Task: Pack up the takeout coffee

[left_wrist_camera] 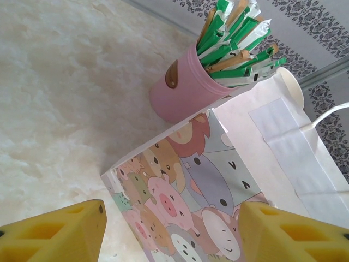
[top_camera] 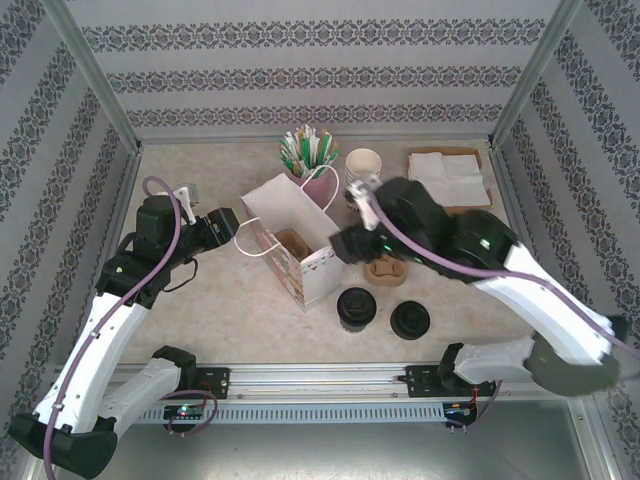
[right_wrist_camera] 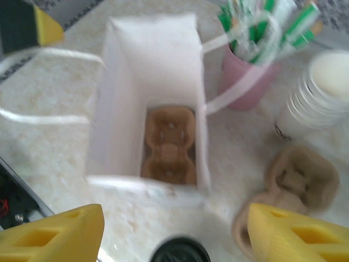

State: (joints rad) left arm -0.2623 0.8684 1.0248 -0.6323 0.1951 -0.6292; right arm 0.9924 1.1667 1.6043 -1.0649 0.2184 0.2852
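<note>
- One pig-patterned paper bag [top_camera: 272, 205] stands open mid-table, with a cardboard cup carrier [top_camera: 293, 242] at its bottom.
- Right gripper [right_wrist_camera: 175, 214] hovers over the bag's right rim, jaws spread wide and grasping nothing.
- Left gripper [left_wrist_camera: 172, 206] sits just left of the bag, jaws parted with nothing between them.
- Takeout coffee [top_camera: 357, 307] stands upright on the table just beside the bag's near right corner, apart from the right gripper and untouched.
</note>
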